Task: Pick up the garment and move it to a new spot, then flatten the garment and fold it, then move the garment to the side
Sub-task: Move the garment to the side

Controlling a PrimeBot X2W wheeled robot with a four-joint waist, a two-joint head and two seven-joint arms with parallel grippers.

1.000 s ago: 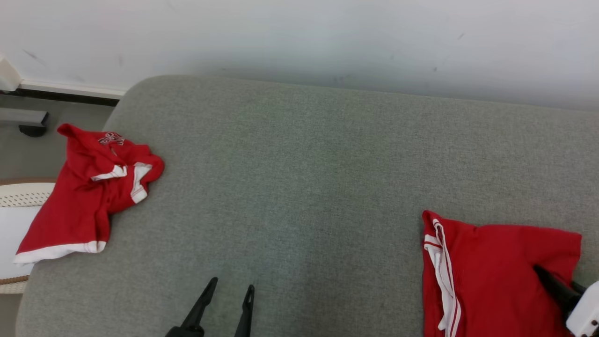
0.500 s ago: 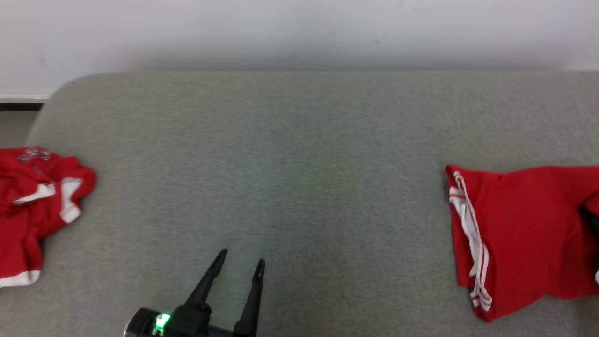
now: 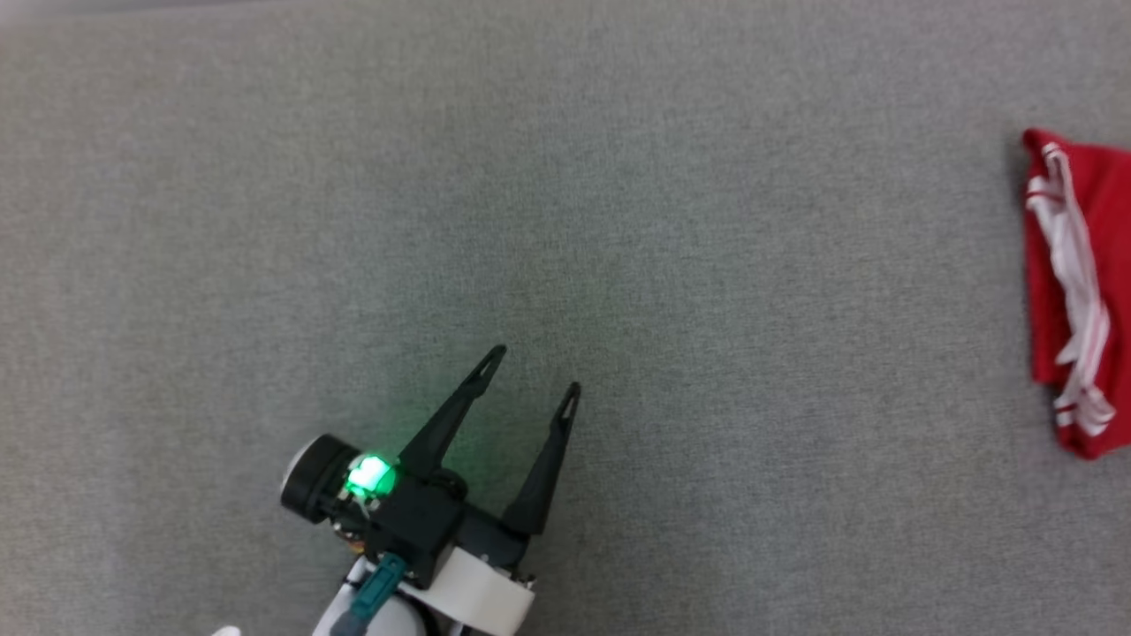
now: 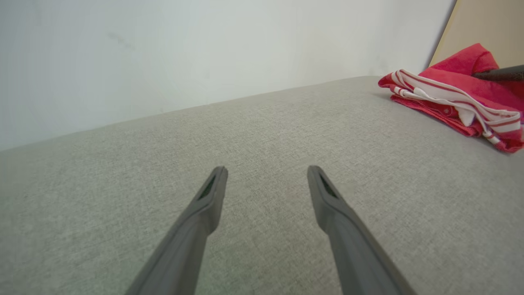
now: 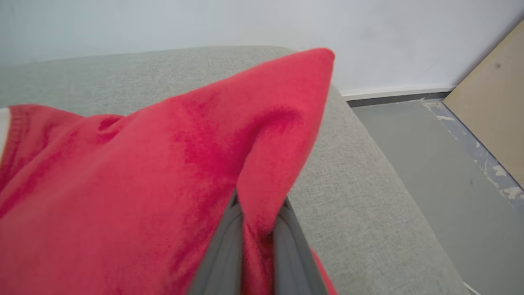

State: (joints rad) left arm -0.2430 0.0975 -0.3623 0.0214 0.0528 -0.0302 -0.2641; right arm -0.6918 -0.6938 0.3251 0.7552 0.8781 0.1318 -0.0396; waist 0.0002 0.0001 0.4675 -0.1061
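Observation:
The garment (image 3: 1074,283) is red with white stripes and lies at the right edge of the grey cushioned surface (image 3: 618,221) in the head view. The left wrist view has the garment (image 4: 454,96) at the upper right, folded in layers. In the right wrist view my right gripper (image 5: 256,213) is shut on a fold of the red garment (image 5: 163,172), which drapes over the fingers and rises to a peak. My left gripper (image 3: 530,375) stands open over bare grey fabric, well left of the garment. The left gripper (image 4: 266,174) holds nothing.
A white wall (image 4: 204,49) runs behind the cushioned surface. In the right wrist view the surface's right edge drops to a grey floor (image 5: 430,164), with a tan board (image 5: 491,102) leaning at the far right.
The head camera has tilted down and swung, so the wall and the left red cloth have left the picture. My right gripper has shut on the garment.

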